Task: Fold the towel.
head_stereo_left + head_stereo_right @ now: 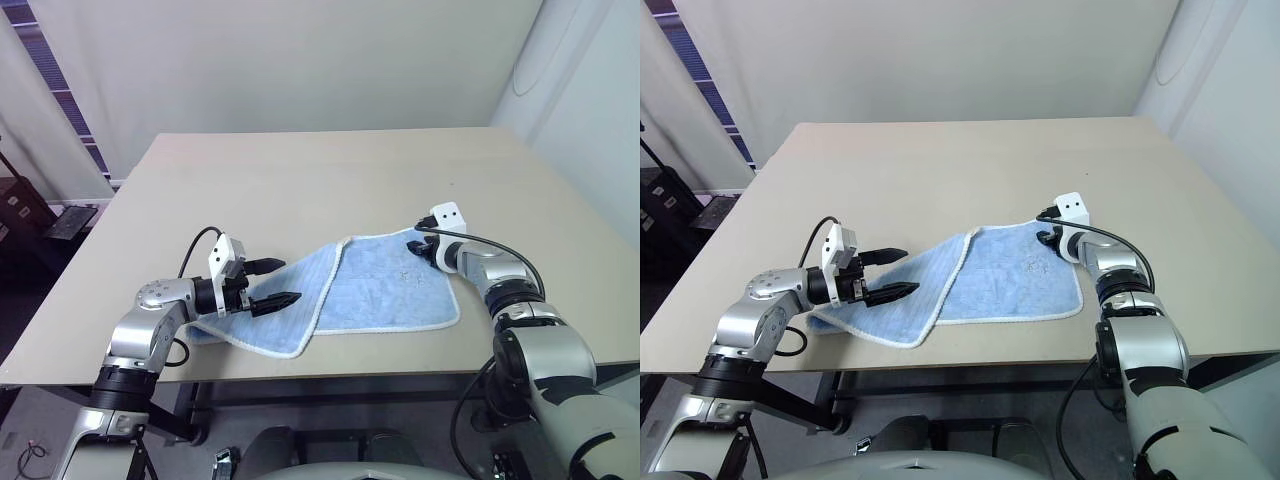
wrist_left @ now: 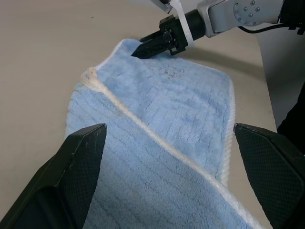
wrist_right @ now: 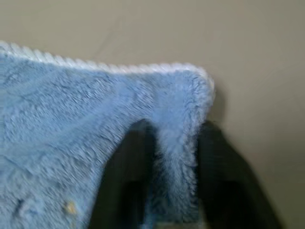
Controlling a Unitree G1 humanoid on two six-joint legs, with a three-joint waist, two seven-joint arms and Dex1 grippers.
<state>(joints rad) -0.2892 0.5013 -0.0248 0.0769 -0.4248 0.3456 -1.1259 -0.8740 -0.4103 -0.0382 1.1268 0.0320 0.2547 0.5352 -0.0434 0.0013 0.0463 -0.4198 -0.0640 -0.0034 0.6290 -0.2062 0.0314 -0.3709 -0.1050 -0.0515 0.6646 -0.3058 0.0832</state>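
The towel point(image 1: 370, 290) lies at the table's point(image 1: 300, 170) six o'clock edge, its nine o'clock end already lapped over. The right gripper point(image 3: 174, 157) pinches the two o'clock corner; the left gripper point(image 1: 270, 285) hovers agape. The main fold remains, I judge.

Both arms are built of silver-grey rounded metal segments joined by black rings. Each wrist carries a small white box-shaped camera housing, the right one marked with two dark dots. A black cable loops from each housing back along the forearm. The left gripper point(image 1: 275, 283) and right gripper point(image 2: 143, 47) each have two black, tapering fingers with finely textured pads.
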